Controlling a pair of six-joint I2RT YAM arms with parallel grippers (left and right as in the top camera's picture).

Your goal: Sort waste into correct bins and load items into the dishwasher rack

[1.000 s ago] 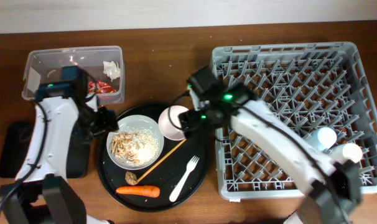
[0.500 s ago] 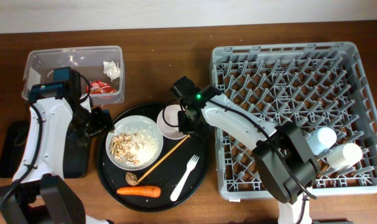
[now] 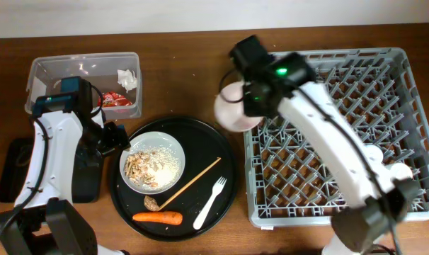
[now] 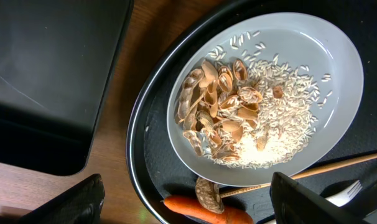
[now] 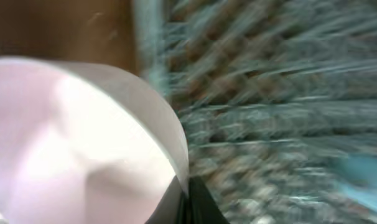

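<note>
Bowl (image 3: 232, 113) first: your right claw (image 3: 247, 105) is pinched on its rim and holds it clear of the surface at the left wall of the rack (image 3: 356, 78), upper middle of the overhead frame. A rim grip should let you tip it in between the pegs. The right wrist view is too blurred to judge its tilt. Your left claw (image 3: 115, 138) is spread wide and empty above the plate (image 4: 325, 56), left of centre, probably placed there for the shells (image 4: 216, 102).
</note>
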